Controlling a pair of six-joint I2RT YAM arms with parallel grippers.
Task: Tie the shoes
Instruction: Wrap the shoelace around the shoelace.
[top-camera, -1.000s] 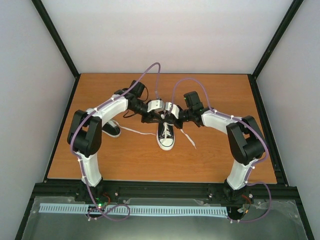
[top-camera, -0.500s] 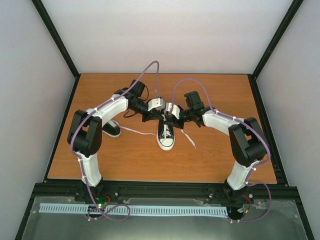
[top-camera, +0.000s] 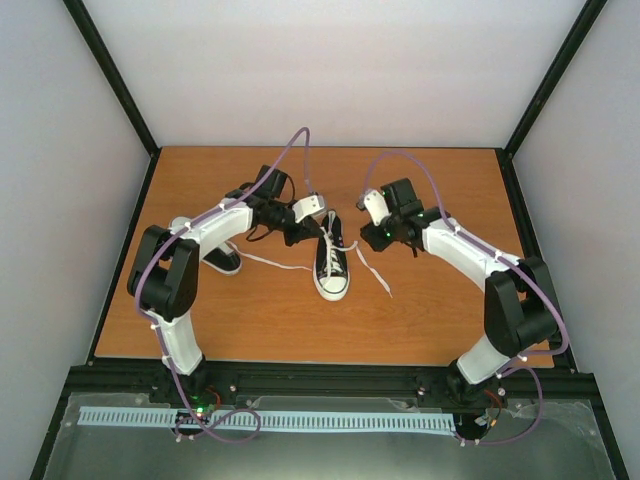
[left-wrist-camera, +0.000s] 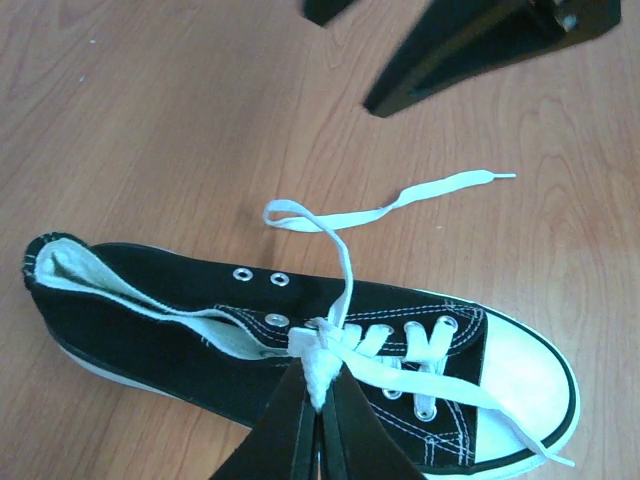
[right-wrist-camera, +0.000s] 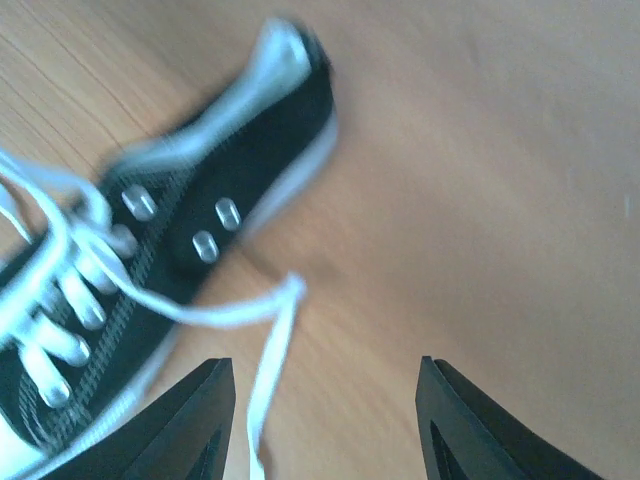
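One of the shoes (top-camera: 332, 268), black with a white toe cap, lies mid-table with its toe toward the arms. My left gripper (top-camera: 312, 234) sits over its lacing. In the left wrist view this gripper (left-wrist-camera: 320, 400) is shut on a bunched white lace (left-wrist-camera: 318, 365) at the shoe's (left-wrist-camera: 180, 310) upper eyelets. A free lace end (left-wrist-camera: 400, 200) trails across the wood. My right gripper (top-camera: 372, 238) hangs to the right of the shoe. Its fingers (right-wrist-camera: 190, 420) are open with nothing between them, and a lace (right-wrist-camera: 270, 340) lies just inside the left one. The other shoe (top-camera: 224, 258) shows partly under the left arm.
Loose white lace ends lie on the wooden table (top-camera: 430, 310) to the left (top-camera: 272, 262) and right (top-camera: 376, 272) of the middle shoe. Black frame rails (top-camera: 320, 378) border the table. The right gripper's dark fingers (left-wrist-camera: 470, 40) show at the top of the left wrist view.
My right gripper has opened and pulled back to the right, away from the shoe. My left gripper has shut on the lace and stayed over the lacing.
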